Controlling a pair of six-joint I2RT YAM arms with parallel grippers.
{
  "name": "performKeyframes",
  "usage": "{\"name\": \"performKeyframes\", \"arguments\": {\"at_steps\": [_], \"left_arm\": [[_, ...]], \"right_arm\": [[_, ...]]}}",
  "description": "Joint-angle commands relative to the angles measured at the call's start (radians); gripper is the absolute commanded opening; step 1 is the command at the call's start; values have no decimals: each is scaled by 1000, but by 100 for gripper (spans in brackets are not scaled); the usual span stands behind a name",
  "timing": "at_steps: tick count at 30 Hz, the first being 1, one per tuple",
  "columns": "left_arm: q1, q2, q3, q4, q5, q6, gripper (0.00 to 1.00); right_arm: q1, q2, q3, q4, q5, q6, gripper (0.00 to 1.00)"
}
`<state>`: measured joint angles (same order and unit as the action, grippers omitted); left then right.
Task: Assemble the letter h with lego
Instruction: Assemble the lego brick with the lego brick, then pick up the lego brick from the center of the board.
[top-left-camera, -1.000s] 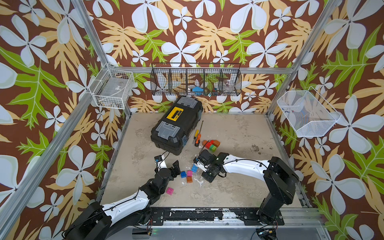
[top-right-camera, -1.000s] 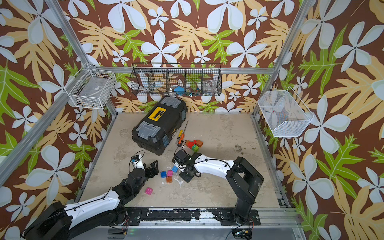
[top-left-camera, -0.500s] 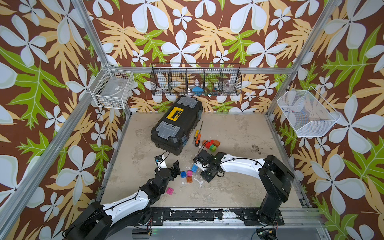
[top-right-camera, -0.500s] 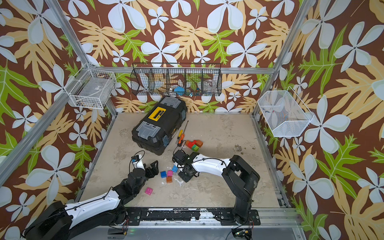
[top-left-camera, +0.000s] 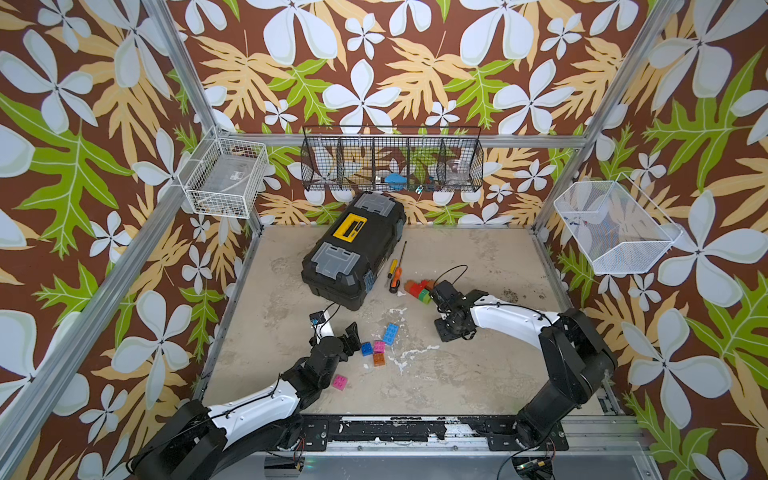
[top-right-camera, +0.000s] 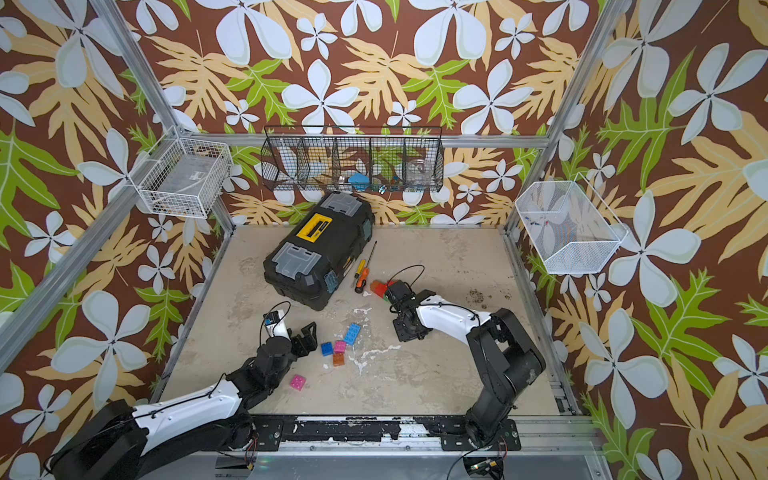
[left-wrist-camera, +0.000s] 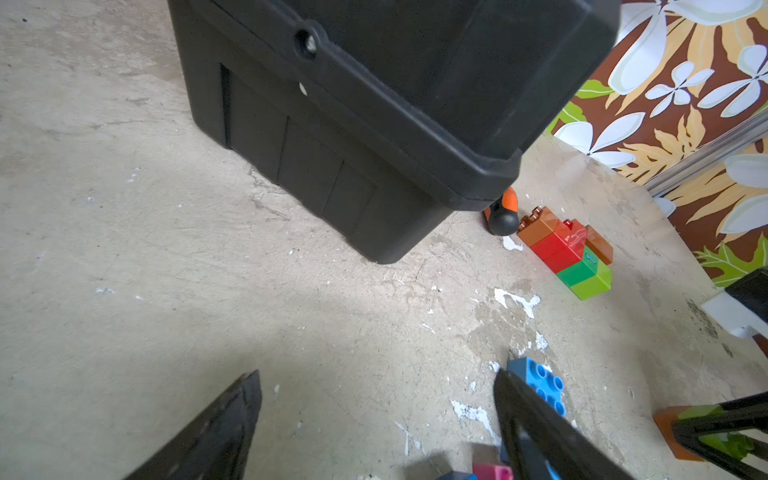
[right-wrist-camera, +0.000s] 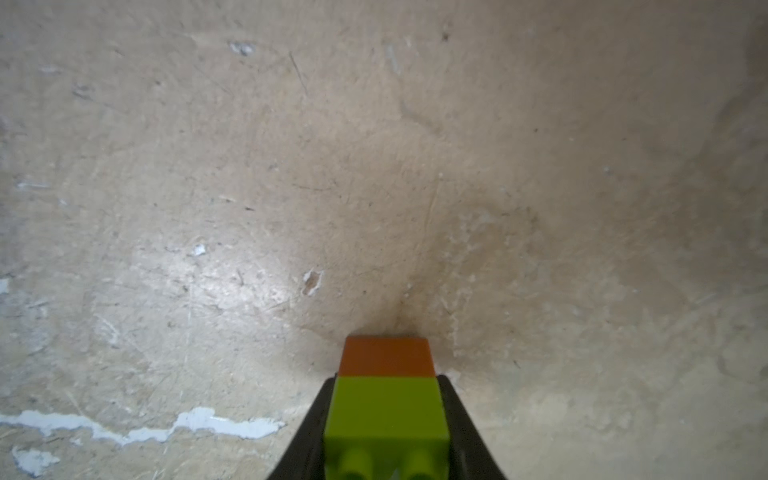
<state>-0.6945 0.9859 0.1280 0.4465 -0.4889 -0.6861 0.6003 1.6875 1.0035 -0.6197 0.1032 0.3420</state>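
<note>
Right wrist view: soft focus throughout. lime brick (right-wrist-camera: 386, 411) runs off the frame edge, studs half seen. orange brick (right-wrist-camera: 386, 357) sits beyond it; whether its far end touches the floor, can't tell. Only slivers of the right gripper (right-wrist-camera: 386, 384) show beside the brick.

Left wrist view: toolbox (left-wrist-camera: 374, 104) cropped by the frame. screwdriver (left-wrist-camera: 505, 212) hidden behind its corner, all but the handle butt. blue brick (left-wrist-camera: 540, 380) part-covered by a finger (left-wrist-camera: 534, 424) of the left gripper (left-wrist-camera: 376, 376). pink brick (left-wrist-camera: 492, 471) clipped at the edge.

Both top views, centre right: right gripper's tips hidden under its own body. Upper centre: black wire basket (top-left-camera: 392, 162), contents too small to name.
</note>
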Motion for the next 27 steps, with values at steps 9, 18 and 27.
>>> {"name": "performKeyframes", "arguments": {"at_steps": [9, 18, 27], "left_arm": [[1, 36, 8, 17, 7, -24, 94], [2, 21, 29, -143, 13, -215, 100], [92, 5, 74, -302, 126, -337, 99]], "right_arm": [[1, -54, 73, -78, 41, 47, 83], [173, -125, 154, -19, -119, 8, 78], [430, 123, 346, 28, -113, 222, 67]]}}
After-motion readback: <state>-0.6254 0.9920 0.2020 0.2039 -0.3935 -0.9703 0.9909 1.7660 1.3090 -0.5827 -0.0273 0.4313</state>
